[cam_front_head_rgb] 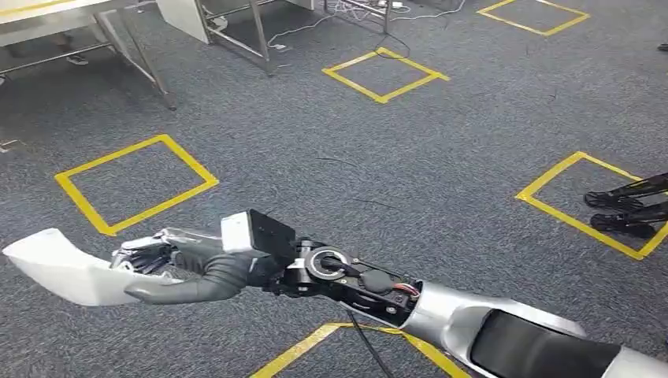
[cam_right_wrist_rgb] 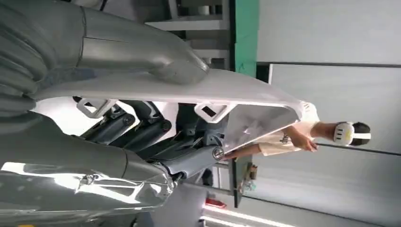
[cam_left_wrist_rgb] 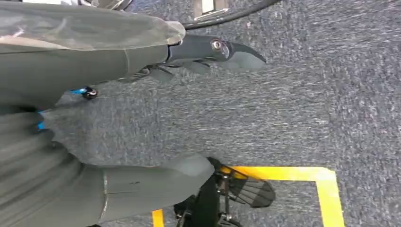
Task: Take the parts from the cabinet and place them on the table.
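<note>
The robot's right hand [cam_front_head_rgb: 169,264] grips a white moulded part [cam_front_head_rgb: 63,268], thumb wrapped over one side and fingers under the other, holding it out above a grey carpet [cam_front_head_rgb: 378,157] marked with yellow tape squares [cam_front_head_rgb: 135,183]. The silver right arm [cam_front_head_rgb: 473,323] reaches across the head view from the lower right, and the part juts beyond the hand toward the left edge of that view. In the right wrist view the same part [cam_right_wrist_rgb: 189,90] lies between thumb and dark fingers [cam_right_wrist_rgb: 142,130], its inner face showing small moulded tabs, with a person in a pale top and white headset [cam_right_wrist_rgb: 302,135] standing in the background. The left hand [cam_left_wrist_rgb: 142,113] hangs over the carpet with its fingers apart and nothing in them. Metal table legs [cam_front_head_rgb: 150,67] stand at the far left of the floor, and two dark feet [cam_front_head_rgb: 626,209] rest at the right edge.
</note>
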Tool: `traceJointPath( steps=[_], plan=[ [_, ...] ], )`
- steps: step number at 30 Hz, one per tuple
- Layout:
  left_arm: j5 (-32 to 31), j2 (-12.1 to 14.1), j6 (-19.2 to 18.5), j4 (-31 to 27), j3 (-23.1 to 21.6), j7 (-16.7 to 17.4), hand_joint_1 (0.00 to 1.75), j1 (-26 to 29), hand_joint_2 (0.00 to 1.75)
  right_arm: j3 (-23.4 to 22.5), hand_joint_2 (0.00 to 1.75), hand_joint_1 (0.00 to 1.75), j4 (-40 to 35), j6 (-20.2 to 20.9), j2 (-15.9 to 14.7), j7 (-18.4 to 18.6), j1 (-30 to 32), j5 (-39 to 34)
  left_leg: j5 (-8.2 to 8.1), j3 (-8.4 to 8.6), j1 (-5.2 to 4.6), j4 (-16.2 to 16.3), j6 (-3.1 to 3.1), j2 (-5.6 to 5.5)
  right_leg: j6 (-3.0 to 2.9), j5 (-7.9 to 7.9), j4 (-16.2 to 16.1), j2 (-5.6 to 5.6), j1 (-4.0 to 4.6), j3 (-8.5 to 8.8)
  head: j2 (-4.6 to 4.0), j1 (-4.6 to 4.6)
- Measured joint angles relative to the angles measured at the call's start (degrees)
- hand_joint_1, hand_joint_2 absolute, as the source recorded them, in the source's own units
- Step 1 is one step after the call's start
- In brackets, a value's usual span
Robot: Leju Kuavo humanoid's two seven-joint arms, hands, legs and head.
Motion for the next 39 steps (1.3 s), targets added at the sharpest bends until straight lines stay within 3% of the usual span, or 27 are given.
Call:
traceJointPath(
  steps=[2,3,4,5,7,8,9,10,12,13,14,15,17,18,20,23,24,25,27,28,29,30,32,33,34,38,39],
  plan=[
    [0.00,0.00,0.11,0.00,0.00,0.09,0.00,0.00,1.75,0.00,1.75,1.75,0.02,0.11,0.00,0.02,0.00,-0.04,-0.02,0.00,-0.05,0.04,0.04,-0.01,0.68,-0.06,-0.07,0.00,-0.10,0.05,0.00,-0.02],
    [0.00,0.00,0.13,0.00,0.02,0.17,0.00,-0.01,1.75,0.00,1.75,1.75,0.02,0.15,0.00,0.04,0.00,-0.06,-0.03,0.00,-0.09,0.04,0.04,-0.01,0.74,-0.06,-0.08,0.00,-0.11,0.04,0.00,-0.07],
    [0.00,0.11,0.13,0.00,0.00,0.22,0.00,-0.01,1.75,0.00,1.75,1.75,0.04,0.15,0.02,0.04,0.00,-0.11,-0.31,-0.18,-0.55,0.60,0.66,0.01,1.44,0.12,-0.53,-0.09,-0.61,0.21,0.00,-0.20],
    [0.00,0.13,0.13,0.00,0.00,0.41,0.00,0.03,1.75,0.00,1.75,1.75,0.07,0.15,0.04,0.09,0.01,-0.15,-0.33,-0.20,-0.42,0.50,1.08,-0.02,1.85,0.10,-0.48,-0.10,-0.54,0.23,0.00,-0.37],
    [0.00,0.20,0.13,0.00,0.00,0.59,0.00,0.09,1.75,-0.02,1.75,1.75,0.07,0.15,0.20,0.13,-0.04,-0.22,-0.11,0.12,-0.34,-0.24,1.49,-0.07,2.11,0.12,-0.69,-0.15,-0.36,0.48,0.00,-0.57],
    [0.00,0.11,0.13,0.00,0.00,0.66,0.00,0.18,1.75,-0.04,1.75,1.75,0.11,0.13,0.33,0.20,0.03,-0.22,0.37,0.96,0.51,-1.32,1.71,-0.03,2.30,-0.34,-0.22,0.45,-0.41,0.33,0.00,-0.44],
    [0.00,0.09,0.13,0.00,0.00,0.68,0.00,0.11,1.75,-0.04,1.75,1.75,0.11,0.13,0.37,0.17,-0.07,-0.22,0.50,1.34,0.46,-1.83,1.80,-0.07,2.41,-1.84,2.08,1.45,-0.51,-0.51,0.00,-0.42],
    [0.00,0.09,0.13,0.00,0.00,0.68,0.00,-0.03,1.75,-0.07,1.75,1.75,0.11,0.15,0.37,0.09,-0.16,-0.31,0.53,1.41,0.48,-1.82,1.82,-0.05,2.43,-4.18,6.40,1.89,-0.50,-2.58,0.00,-0.24],
    [-0.02,0.02,0.13,0.00,0.00,0.68,0.00,-0.12,1.75,-0.07,1.75,1.75,0.30,0.15,0.35,0.18,0.23,-0.31,0.36,1.42,0.53,-1.81,1.84,-0.22,2.70,-8.47,17.14,2.11,-0.57,-8.07,0.00,0.07],
    [-0.02,-0.02,0.13,0.00,0.00,0.68,0.00,-0.09,1.75,-0.07,1.75,1.75,0.42,0.15,0.35,0.17,0.41,-0.31,0.28,1.42,0.59,-1.76,1.73,-0.34,2.80,-9.10,20.31,2.11,-0.64,-9.91,0.00,0.22],
    [0.00,-0.07,0.13,0.00,0.00,0.70,0.00,-0.03,1.75,-0.07,1.75,1.75,0.44,0.13,0.35,0.20,0.51,-0.31,0.18,1.53,0.71,-1.73,1.56,-0.54,2.88,-8.10,20.33,2.11,-0.77,-10.25,0.00,0.24],
    [-0.02,-0.13,0.13,0.00,0.00,0.70,0.00,-0.02,1.75,-0.07,1.75,1.75,0.46,0.13,0.35,0.20,0.52,-0.31,-0.02,1.73,0.91,-1.61,1.25,-0.77,2.93,-5.76,17.44,2.11,-0.97,-9.05,0.00,0.26],
    [-0.09,-0.22,0.15,0.00,0.00,0.70,0.00,-0.07,1.75,-0.07,1.75,1.75,0.46,-0.04,0.35,0.26,0.47,-0.31,-0.70,2.06,1.44,-0.93,0.28,-1.23,3.30,0.17,6.64,2.12,-1.54,-4.02,0.00,0.31],
    [-0.18,-0.09,0.20,0.00,-0.02,0.70,0.00,-0.01,1.75,-0.07,1.75,1.75,0.48,-0.15,0.33,0.35,0.41,-0.26,-1.18,1.91,1.46,-0.39,-0.36,-1.42,3.72,0.87,2.42,2.46,-1.91,-2.26,0.00,0.57],
    [-0.18,0.09,0.20,-0.02,-0.05,0.70,0.00,-0.15,1.75,-0.04,1.75,1.75,0.48,-0.31,0.35,0.44,0.38,0.07,-1.26,1.29,1.27,0.22,-1.16,-1.79,2.28,0.15,2.27,2.95,-1.39,-2.27,0.00,0.53],
    [0.00,0.07,0.18,-0.02,-0.05,0.70,0.00,-0.04,1.75,-0.07,1.75,1.75,0.48,-0.50,0.37,0.42,0.31,0.68,-1.38,1.70,1.64,-0.25,-1.86,-1.78,1.01,-0.07,2.35,3.02,-1.26,-2.10,0.00,0.00],
    [0.09,0.07,0.15,-0.02,-0.05,0.72,0.00,-0.05,1.75,-0.06,1.75,1.75,0.44,-0.48,0.42,0.44,0.28,0.83,-2.23,1.49,1.75,0.87,-2.05,-1.42,0.61,-0.10,2.18,2.90,-1.36,-1.80,0.00,-0.26],
    [0.22,0.09,0.15,-0.02,-0.05,0.72,0.00,-0.06,1.75,-0.04,1.75,1.75,0.44,-0.39,0.42,0.46,0.17,0.94,-3.94,-0.44,1.74,4.50,-2.04,-0.96,0.36,-0.24,2.18,2.60,-1.31,-1.68,0.00,-0.81],
    [0.39,0.09,0.15,-0.02,-0.05,0.72,0.00,-0.19,1.75,0.00,1.75,1.75,0.44,-0.35,0.42,0.55,0.19,1.27,-7.80,-6.46,1.54,15.15,-2.03,-0.89,-0.13,-0.49,2.18,2.09,-0.95,-1.63,0.00,-1.44],
    [0.44,0.09,0.15,-0.02,-0.05,0.72,0.00,-0.13,1.75,0.02,1.75,1.75,0.48,-0.31,0.42,0.68,0.30,1.29,-8.70,-9.13,1.45,19.32,-1.92,-0.87,-0.36,-0.64,2.18,1.86,-0.70,-1.56,0.00,-1.49],
    [0.46,0.09,0.15,-0.02,-0.07,0.72,0.00,-0.03,1.75,0.07,1.75,1.75,0.48,-0.26,0.42,0.74,0.38,1.38,-8.16,-10.43,1.34,20.59,-1.74,-0.87,-0.57,-0.80,2.18,1.67,-0.46,-1.38,-0.02,-1.51],
    [0.52,0.09,0.15,-0.02,-0.07,0.72,0.00,0.04,1.75,0.11,1.75,1.75,0.48,-0.17,0.42,0.81,0.38,1.42,-5.99,-10.07,1.14,18.67,-1.32,-0.85,-0.67,-1.06,2.18,1.44,-0.26,-1.03,0.00,-1.46],
    [0.66,0.20,0.15,-0.02,-0.07,0.72,0.00,0.17,1.75,0.13,1.75,1.75,0.46,-0.11,0.42,0.83,0.32,1.42,-0.14,-6.10,0.54,9.10,-0.22,-0.35,-0.63,-1.68,2.18,0.95,-0.03,-0.09,0.00,-1.51],
    [0.68,0.28,0.15,-0.02,-0.07,0.72,0.00,0.13,1.75,0.13,1.75,1.75,0.44,-0.02,0.44,0.83,0.25,1.42,2.40,-3.72,-0.09,3.70,0.57,1.48,-0.56,-2.05,2.14,0.62,0.06,0.41,0.00,-1.51],
    [0.74,0.42,0.15,-0.02,-0.07,0.72,0.00,-0.02,1.75,0.13,1.75,1.75,0.44,0.02,0.44,0.83,0.21,1.42,1.24,-2.75,-1.06,2.21,0.76,3.22,-0.25,-2.37,2.11,0.29,0.61,0.49,-0.02,-1.57],
    [1.03,0.39,0.15,-0.04,-0.07,0.72,0.00,-0.25,1.75,0.22,1.75,1.75,0.39,0.28,0.50,0.79,0.00,1.42,0.99,-2.63,-0.74,1.17,1.14,1.26,0.67,-3.17,1.63,-1.46,0.85,1.17,0.00,-1.38],
    [1.07,0.31,0.15,-0.07,-0.07,0.72,0.00,-0.18,1.75,0.24,1.75,1.75,0.39,0.37,0.55,0.81,0.00,1.42,1.04,-2.06,-0.32,0.78,1.26,0.96,1.08,-3.54,2.08,-0.55,0.54,1.19,0.00,-1.18]
  ],
)
